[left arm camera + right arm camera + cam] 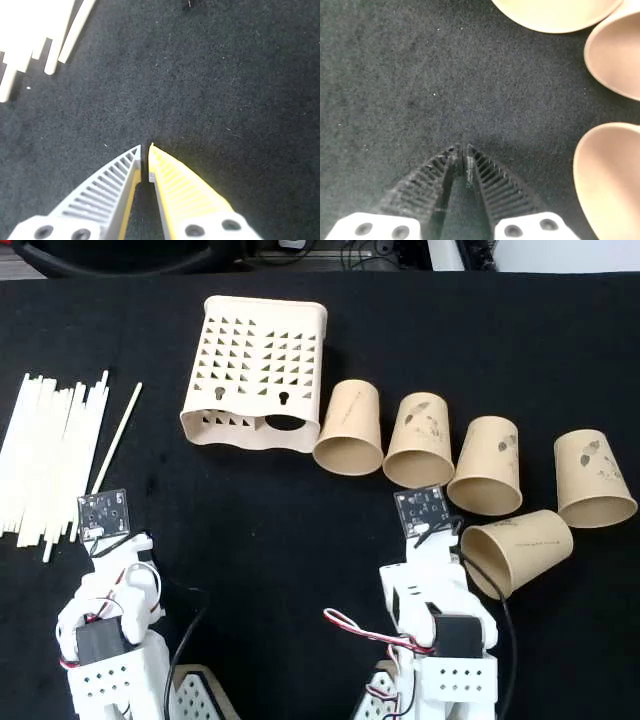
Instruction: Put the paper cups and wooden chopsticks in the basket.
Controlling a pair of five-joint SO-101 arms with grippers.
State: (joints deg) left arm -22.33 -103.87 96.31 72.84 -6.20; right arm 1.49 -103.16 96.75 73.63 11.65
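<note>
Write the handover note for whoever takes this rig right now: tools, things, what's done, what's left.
Left tool: shut, empty, over the black cloth near the ends of the chopsticks.
Right tool: shut, empty, near the mouths of the paper cups.
Basket: far middle of the table, lying with a perforated side up.
Paper cups: five, on their sides, right of the basket; the nearest cup lies beside the right arm.
Chopsticks: piled at the left edge, one stray stick beside the pile.
Done: nothing; every cup and stick seen lies outside the basket.
Left: all cups and chopsticks.
</note>
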